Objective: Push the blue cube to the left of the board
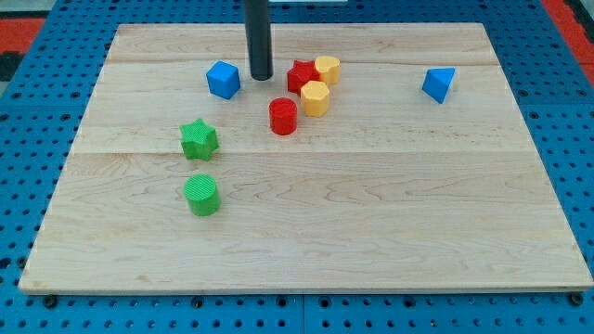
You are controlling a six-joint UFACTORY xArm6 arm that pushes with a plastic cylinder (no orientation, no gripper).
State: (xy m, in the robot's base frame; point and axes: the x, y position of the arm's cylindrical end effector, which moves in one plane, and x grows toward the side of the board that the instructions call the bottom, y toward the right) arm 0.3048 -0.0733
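The blue cube (223, 80) sits on the wooden board (306, 232) in the upper left-middle of the view. My tip (261, 77) is the lower end of the dark rod, just to the right of the blue cube, with a small gap between them. A red star (301, 76) lies just right of my tip.
Two yellow blocks (327, 70) (315, 97) touch the red star. A red cylinder (283, 116) lies below them. A green star (199, 140) and a green cylinder (201, 195) lie at the left. A blue triangular block (439, 83) lies at the upper right.
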